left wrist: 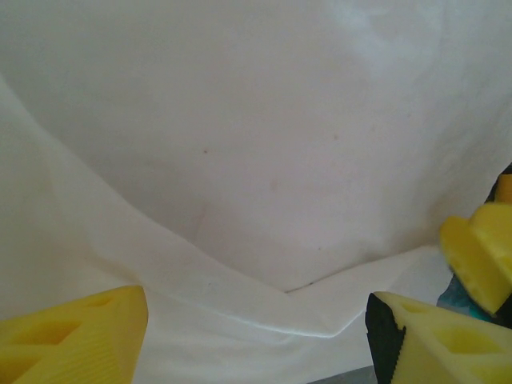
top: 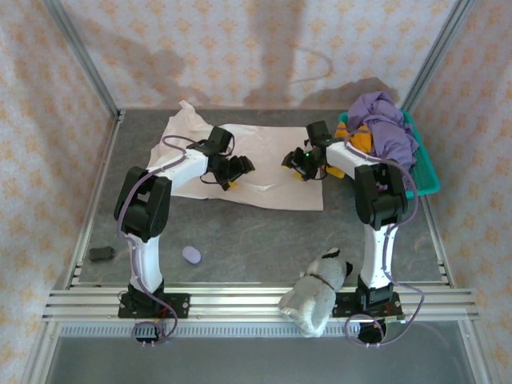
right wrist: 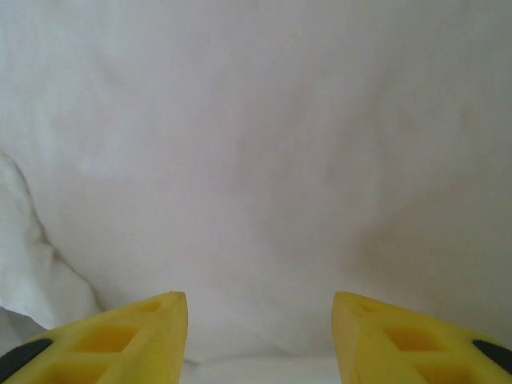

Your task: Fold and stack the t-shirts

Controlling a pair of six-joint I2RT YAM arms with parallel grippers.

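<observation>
Lying flat on the grey table: one cream-white cloth t-shirt. Left claw and right claw low over it, yellow fingers apart. Purple cloth t-shirt and orange cloth t-shirt heaped in the teal plastic basket, at the right.

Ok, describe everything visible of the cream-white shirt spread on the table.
The cream-white cloth t-shirt lies spread nearly flat on the grey table, with one corner poking out at its far left. It looks soft and lightly wrinkled, and a raised fold runs across it by the left tool. The right tool also sits low over it. Both are open, and contact is unclear.
</observation>
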